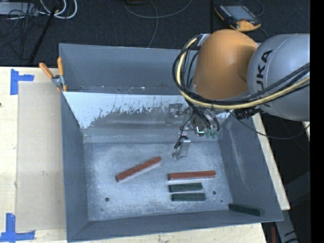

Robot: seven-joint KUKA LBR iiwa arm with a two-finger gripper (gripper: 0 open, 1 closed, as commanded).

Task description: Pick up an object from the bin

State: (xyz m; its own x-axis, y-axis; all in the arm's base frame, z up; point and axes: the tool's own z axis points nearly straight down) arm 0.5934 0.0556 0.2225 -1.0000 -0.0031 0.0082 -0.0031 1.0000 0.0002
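Since the end effector (180, 149), with nothing visibly in it and its opening impossible to tell, hangs just up-right of the tilted red-brown bar (138, 169) at frame centre, a straight descent could clip the bar's tip and skid it away.

Open floor spans the left and far side of the bin (74, 151); a tilted red-brown bar (138, 169) lies centre-left, and a red bar (191, 175) and two dark green bars (185, 187) crowd the near right.
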